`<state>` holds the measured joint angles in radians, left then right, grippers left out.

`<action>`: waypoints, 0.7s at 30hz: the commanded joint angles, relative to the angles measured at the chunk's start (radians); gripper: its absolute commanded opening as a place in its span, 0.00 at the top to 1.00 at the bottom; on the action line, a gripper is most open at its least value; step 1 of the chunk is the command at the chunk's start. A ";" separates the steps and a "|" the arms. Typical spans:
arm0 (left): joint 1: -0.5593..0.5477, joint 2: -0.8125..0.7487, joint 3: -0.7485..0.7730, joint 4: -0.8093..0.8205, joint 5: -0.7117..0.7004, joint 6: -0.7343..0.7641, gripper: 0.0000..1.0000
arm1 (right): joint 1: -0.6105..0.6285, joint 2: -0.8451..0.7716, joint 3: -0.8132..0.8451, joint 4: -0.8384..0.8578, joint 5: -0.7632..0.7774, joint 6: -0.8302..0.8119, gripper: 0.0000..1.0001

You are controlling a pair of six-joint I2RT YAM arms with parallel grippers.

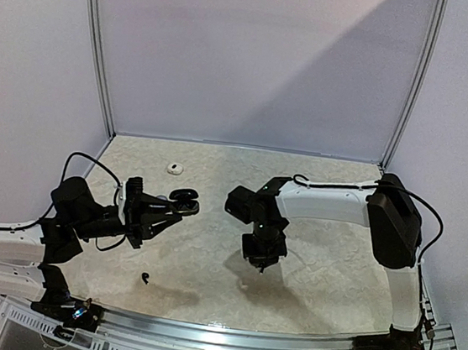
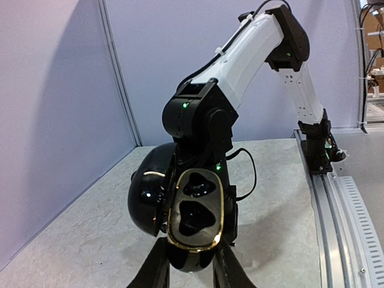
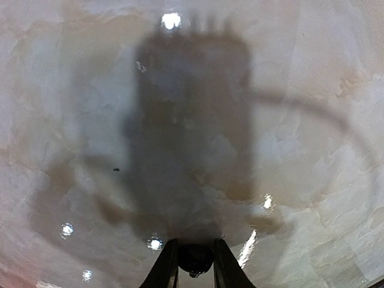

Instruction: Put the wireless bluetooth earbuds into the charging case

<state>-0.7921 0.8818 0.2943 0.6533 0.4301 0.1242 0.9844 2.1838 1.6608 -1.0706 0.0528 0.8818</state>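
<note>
– Talk me through it, biggest things first.

– A pale marbled table (image 1: 325,261) with two arms over it. The left arm (image 1: 6,242) comes in from the lower left of the overhead view. The right arm (image 1: 332,201) reaches from the right edge to the middle, wrist pointing straight down.

– And the case?

– The left gripper (image 2: 192,255) is clamped tight on the black charging case (image 2: 195,210), held up off the table left of centre. Its lid (image 2: 147,189) is swung open to one side. Both sockets inside the gold rim look empty.

– So nothing is in yet. What about the right one?

– The right gripper (image 3: 195,243) has its fingers drawn in close on a small dark round thing, which I take for a black earbud (image 3: 195,259), low over the table. Whether it's properly gripped or only just pinched, I can't say.

– Any others about?

– A loose dark earbud (image 1: 147,279) lies near the bottom of the overhead view, below the case. A small white thing (image 1: 173,167), perhaps another bud, sits towards the upper left. I can't make out any more.

– Which step is this, then?

– The pick-up of the first bud, I'd say. Next it has to rise, cross left to the case, turn the bud to suit a socket, and go in gently. The bud is tiny against those fingers, so a slip is likely.
</note>
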 commanded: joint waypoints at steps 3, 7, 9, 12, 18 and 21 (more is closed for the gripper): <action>-0.006 0.001 -0.009 0.008 0.007 0.003 1.00 | -0.012 0.030 -0.012 0.009 0.005 -0.025 0.90; -0.005 0.004 -0.010 0.013 0.008 0.000 1.00 | -0.012 0.005 0.030 -0.020 0.048 -0.052 1.00; -0.005 0.010 -0.009 0.020 0.001 -0.005 1.00 | -0.012 -0.038 0.060 -0.024 0.130 -0.082 1.00; -0.005 0.023 -0.002 0.038 -0.033 -0.019 1.00 | -0.001 -0.174 0.079 0.046 0.240 -0.176 1.00; -0.008 0.064 0.016 0.096 -0.117 0.012 1.00 | 0.148 -0.523 -0.115 0.628 0.367 -0.634 1.00; -0.016 0.071 0.021 0.106 -0.193 0.030 1.00 | 0.192 -0.672 -0.360 1.045 0.257 -0.799 1.00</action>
<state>-0.7921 0.9409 0.2951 0.7074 0.3443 0.1276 1.1076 1.6665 1.5330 -0.5854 0.3466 0.3985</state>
